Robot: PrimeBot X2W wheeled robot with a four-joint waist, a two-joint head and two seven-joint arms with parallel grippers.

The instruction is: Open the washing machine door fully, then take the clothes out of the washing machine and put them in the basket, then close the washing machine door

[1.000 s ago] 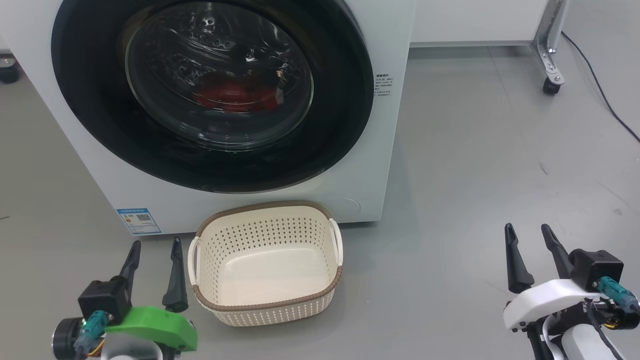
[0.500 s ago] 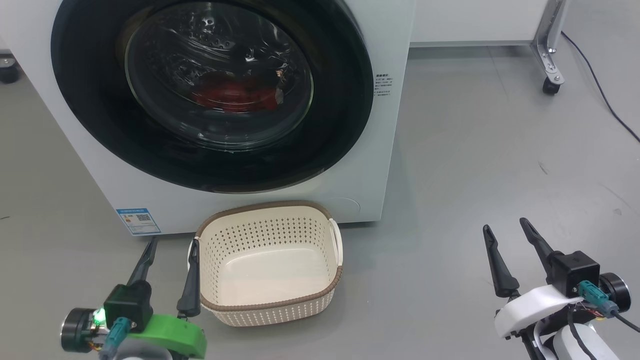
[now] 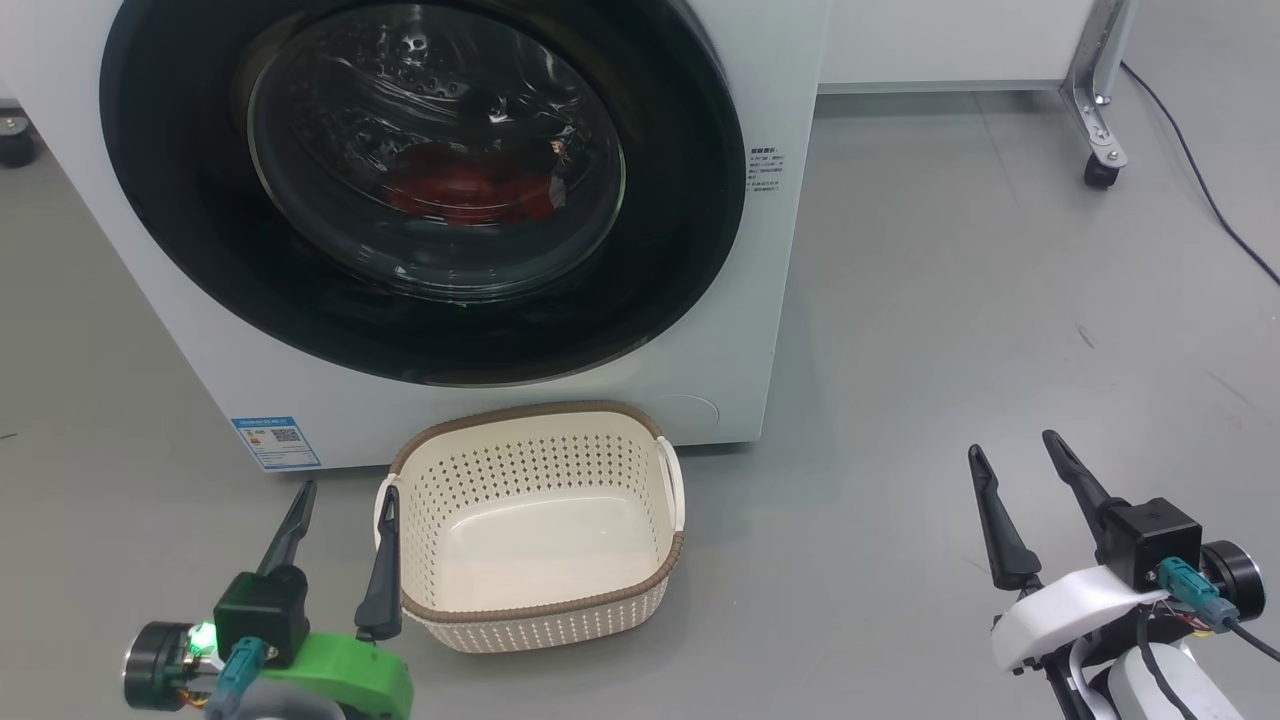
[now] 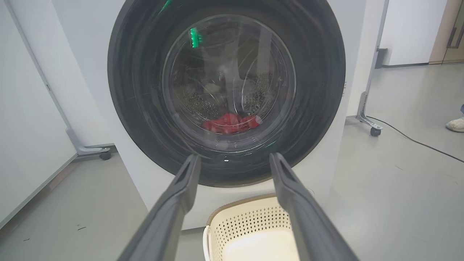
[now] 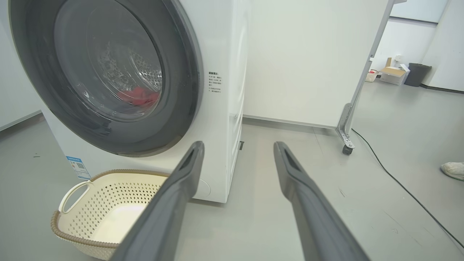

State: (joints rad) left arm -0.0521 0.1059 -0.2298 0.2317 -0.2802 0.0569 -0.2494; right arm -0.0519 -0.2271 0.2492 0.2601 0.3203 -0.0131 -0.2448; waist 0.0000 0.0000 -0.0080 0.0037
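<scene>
Grey floor (image 3: 950,330) is being occupied by the white washing machine (image 3: 790,80), whose round mouth is being covered by the shut washing machine door (image 3: 690,200). The basket (image 3: 535,610) is being kept on the floor just in front of the machine, below the door. The clothes (image 3: 465,190) are being seen through the glass, lying low in the drum. The left gripper (image 3: 350,490) is being held released, fingers spread, just beside the basket's left handle. The right gripper (image 3: 1011,443) is likewise being held released, well apart on the basket's right, over the floor.
</scene>
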